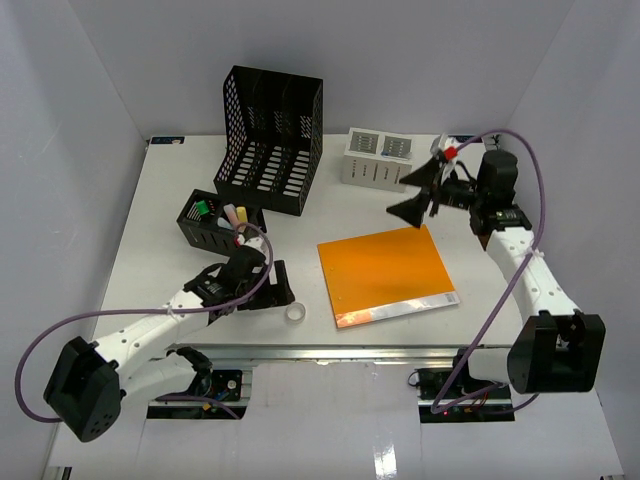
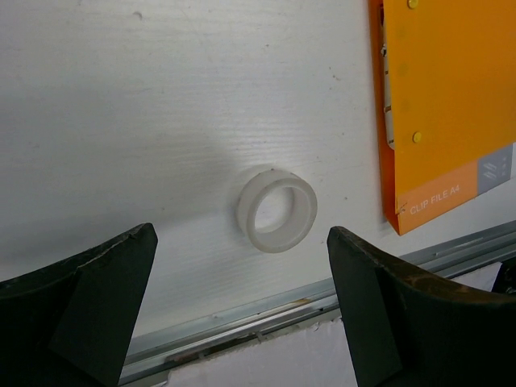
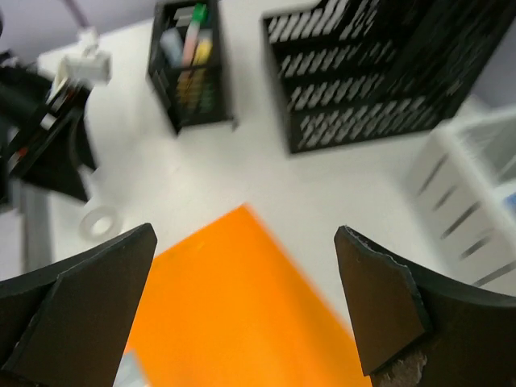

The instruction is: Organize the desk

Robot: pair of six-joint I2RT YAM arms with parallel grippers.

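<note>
**Both sets of jaws wide**

The left arm [image 1: 140,335] lies low, reaching forward and to the right, with the left gripper [image 1: 278,288] spread wide and holding nothing. The right arm [image 1: 530,275] rears up, wrist turned leftward, and the right gripper [image 1: 414,192] is equally wide and bare.

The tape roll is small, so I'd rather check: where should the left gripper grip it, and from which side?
Likely from above, closing across its outer wall: the tape roll lies flat on the desk, hole up, low and round. The open left gripper hangs beside it, jaws wider than the ring.
</note>
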